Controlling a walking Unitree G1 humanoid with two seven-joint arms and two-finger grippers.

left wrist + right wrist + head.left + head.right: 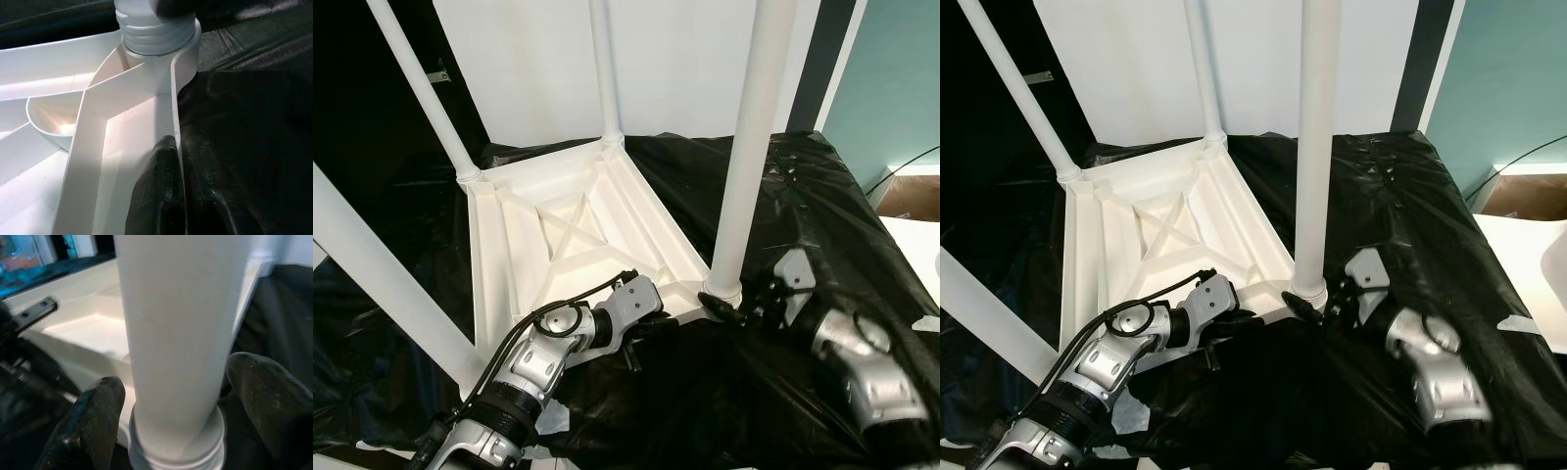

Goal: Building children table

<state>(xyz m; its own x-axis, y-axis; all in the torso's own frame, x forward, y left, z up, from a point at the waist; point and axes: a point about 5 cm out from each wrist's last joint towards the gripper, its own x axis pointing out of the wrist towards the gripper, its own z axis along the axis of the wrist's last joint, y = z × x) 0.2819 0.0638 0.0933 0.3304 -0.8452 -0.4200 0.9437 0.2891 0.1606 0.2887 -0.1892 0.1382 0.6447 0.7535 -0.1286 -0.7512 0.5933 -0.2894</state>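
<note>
I had the white plastic children's table top point(568, 235) lying upside down on the crinkled black plastic sheet point(822, 225), ribbed underside up, and took its near corner socket point(720, 291) as my landmark. Four white round plastic legs stood up from the corners; the one in that near socket point(744, 147) was the one I was working. My right gripper point(173, 431) sat right at the socket, its two black fingers point(90, 421) spread to either side of the leg's base, close against it, which I judged was to twist or steady the leg where the threaded collar met the socket; whether the pads were truly pressing I could not tell. My left gripper point(178, 196) was beside the same socket along the table top's edge wall, its fingers pressed together on that thin white rim, one inside, one outside, I'd say to keep the top from turning or sliding on the slippery sheet. Judging by the collar, the leg looked nearly seated
</note>
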